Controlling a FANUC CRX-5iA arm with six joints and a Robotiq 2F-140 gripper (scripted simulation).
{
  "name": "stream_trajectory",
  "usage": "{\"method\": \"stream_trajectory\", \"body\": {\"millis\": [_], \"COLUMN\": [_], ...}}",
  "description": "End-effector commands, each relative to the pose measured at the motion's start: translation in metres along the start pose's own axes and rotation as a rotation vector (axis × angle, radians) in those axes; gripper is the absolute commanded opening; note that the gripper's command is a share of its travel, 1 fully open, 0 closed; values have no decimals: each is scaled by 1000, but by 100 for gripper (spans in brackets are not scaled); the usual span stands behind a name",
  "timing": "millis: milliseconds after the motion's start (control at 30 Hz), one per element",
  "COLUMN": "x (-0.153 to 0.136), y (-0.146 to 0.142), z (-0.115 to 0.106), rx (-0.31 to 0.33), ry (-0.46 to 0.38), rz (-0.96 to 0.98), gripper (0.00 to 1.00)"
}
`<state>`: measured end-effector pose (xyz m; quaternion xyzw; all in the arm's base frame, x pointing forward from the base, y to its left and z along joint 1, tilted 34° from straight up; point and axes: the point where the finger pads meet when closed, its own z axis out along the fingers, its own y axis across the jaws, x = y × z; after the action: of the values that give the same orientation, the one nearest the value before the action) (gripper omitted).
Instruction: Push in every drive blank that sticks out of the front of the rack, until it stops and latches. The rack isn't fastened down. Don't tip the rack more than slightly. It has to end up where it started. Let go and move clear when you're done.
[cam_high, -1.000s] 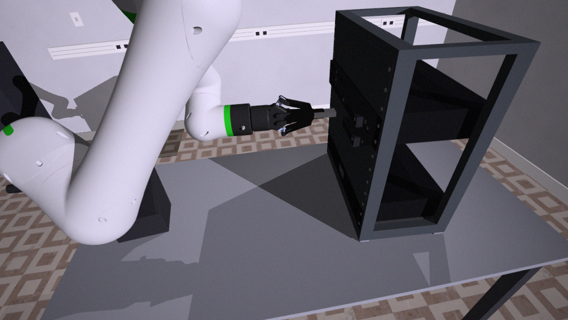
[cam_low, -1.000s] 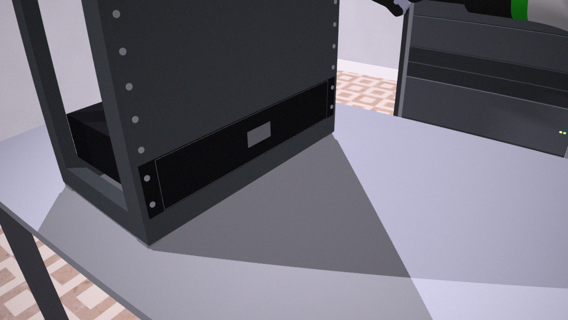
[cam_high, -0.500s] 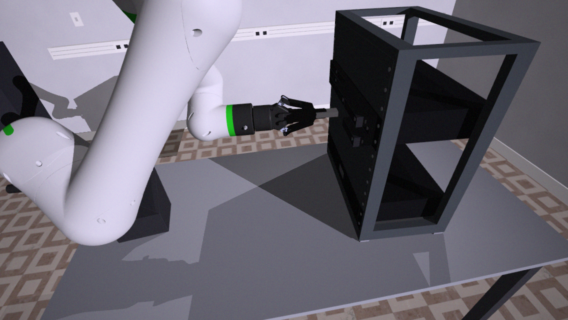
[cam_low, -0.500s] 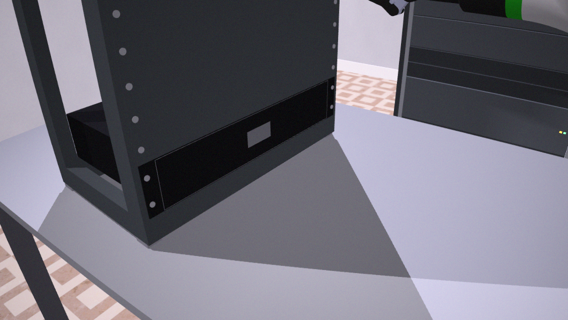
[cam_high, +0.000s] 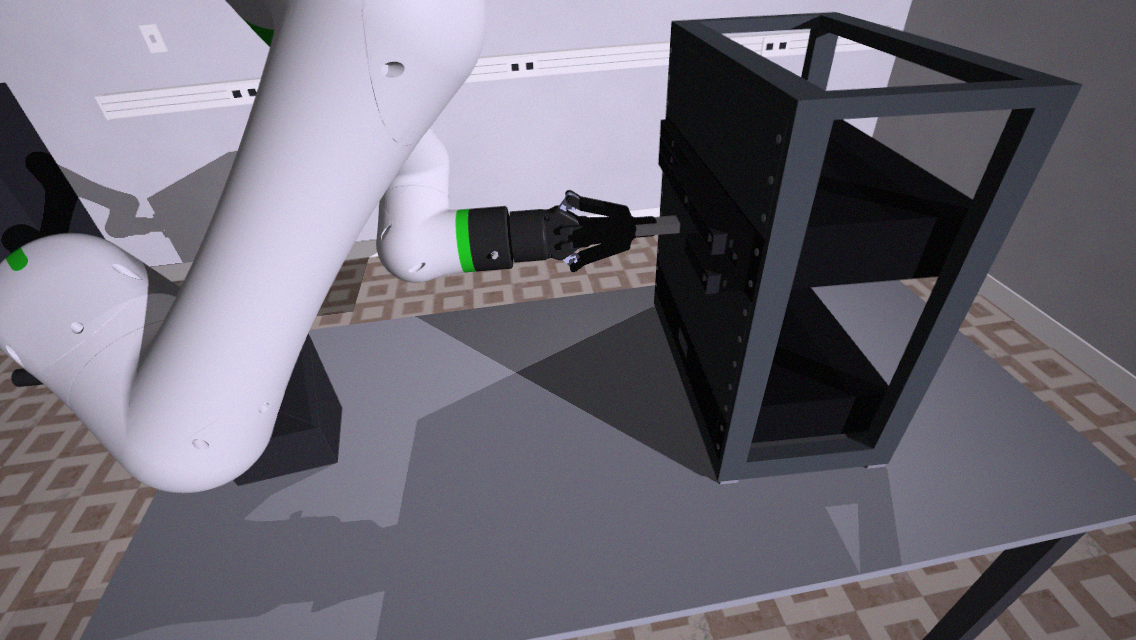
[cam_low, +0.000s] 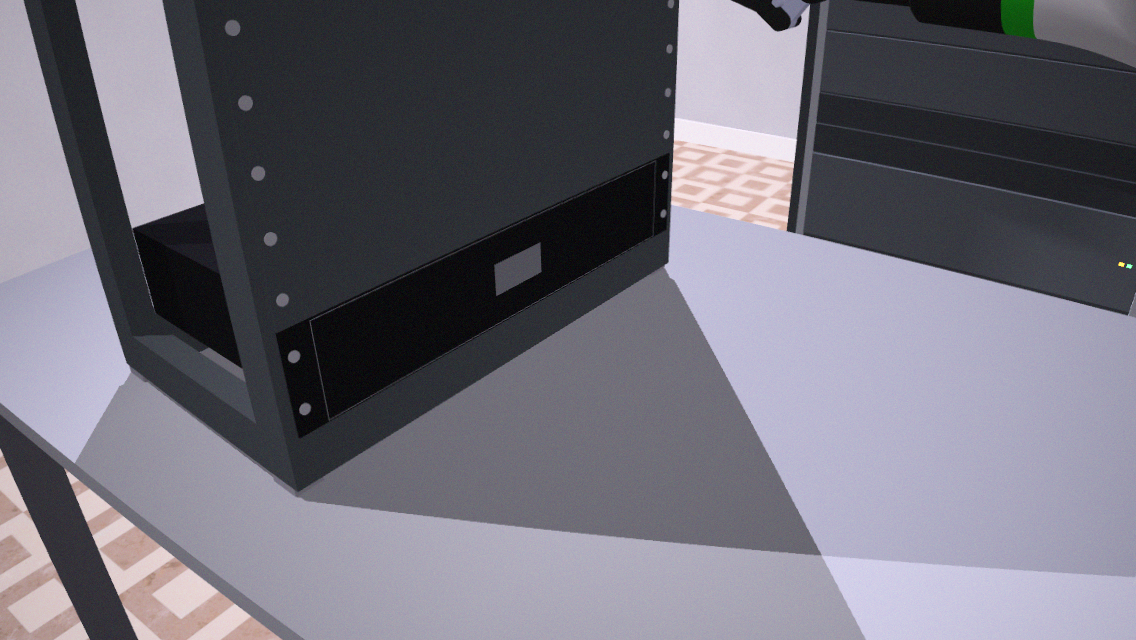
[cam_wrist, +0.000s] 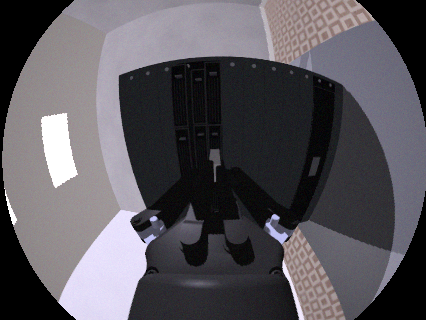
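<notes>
The dark rack (cam_high: 775, 318) (cam_low: 228, 230) (cam_wrist: 265, 110) stands upright on the table. In the top view, an upper drive blank (cam_high: 716, 242) and a lower drive blank (cam_high: 712, 283) stick out of its front, toward the near side post. The wrist view shows several narrow drive fronts in columns across the rack; how far each one sticks out is hard to tell there. My gripper (cam_high: 656, 225) (cam_wrist: 215, 156) is shut and points level at the rack front, left of the protruding blanks in the top view. A light grey piece shows at its fingertips. Contact with the front is hidden.
The table (cam_high: 556, 508) (cam_low: 556, 584) carries the rack near one end. The rack's bottom panel (cam_low: 413, 337) bears a pale label (cam_low: 518, 268). A dark cabinet (cam_low: 953, 190) with small lights stands behind at the right in the exterior view. A wall lies beyond.
</notes>
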<state>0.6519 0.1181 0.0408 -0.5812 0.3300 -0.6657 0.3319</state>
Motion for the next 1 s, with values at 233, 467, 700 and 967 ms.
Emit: {"method": "stream_trajectory", "body": {"millis": [233,467,700,967], "x": [0,0,0,0], "y": [-1,-1,-1,-1], "z": [9,9,16,19], "rx": [2,2,2,2], "ry": [0,0,0,0], "rz": [1,1,1,1], "gripper": [10,10,10,10]}}
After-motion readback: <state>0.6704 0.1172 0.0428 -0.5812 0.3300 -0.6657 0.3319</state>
